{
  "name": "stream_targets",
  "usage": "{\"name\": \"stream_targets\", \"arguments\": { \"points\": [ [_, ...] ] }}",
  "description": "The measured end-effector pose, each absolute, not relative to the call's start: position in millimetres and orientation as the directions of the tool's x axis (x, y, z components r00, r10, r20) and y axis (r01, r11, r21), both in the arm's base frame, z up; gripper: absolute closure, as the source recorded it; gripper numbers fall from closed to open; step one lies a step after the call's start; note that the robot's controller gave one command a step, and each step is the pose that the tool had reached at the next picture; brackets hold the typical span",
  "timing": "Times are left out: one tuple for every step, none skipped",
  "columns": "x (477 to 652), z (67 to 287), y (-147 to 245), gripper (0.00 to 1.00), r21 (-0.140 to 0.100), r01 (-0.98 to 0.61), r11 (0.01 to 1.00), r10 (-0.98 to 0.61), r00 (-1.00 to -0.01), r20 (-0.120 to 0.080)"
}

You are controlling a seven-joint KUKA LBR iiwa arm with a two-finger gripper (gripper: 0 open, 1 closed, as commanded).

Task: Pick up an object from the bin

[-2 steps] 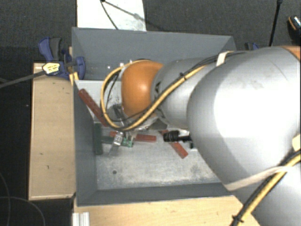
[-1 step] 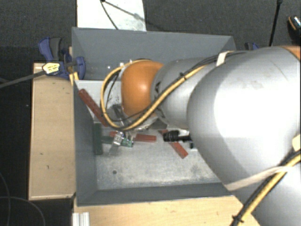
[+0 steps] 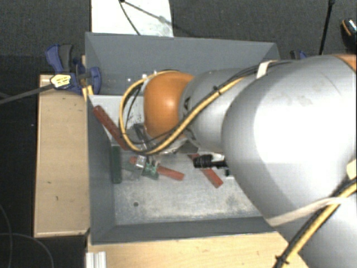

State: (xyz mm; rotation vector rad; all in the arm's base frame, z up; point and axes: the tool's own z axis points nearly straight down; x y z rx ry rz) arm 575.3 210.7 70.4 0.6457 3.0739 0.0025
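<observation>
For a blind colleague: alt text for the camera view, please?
A grey robot arm with an orange wrist cover reaches from the right into a grey metal bin, its pincer low beside a dark green block at the left wall. Reddish-brown sticks and a small black thing lie nearby.

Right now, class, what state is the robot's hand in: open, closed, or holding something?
Hand: cannot be told; it is down over a small green block beside a flat red stick.
</observation>
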Motion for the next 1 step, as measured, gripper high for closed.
{"name": "stream_targets", "arguments": {
  "points": [
    [576.4, 112.1, 211.0, 1.0, 0.004, 0.402, 0.916, 0.402, -0.916, -0.003]
  ]
}}
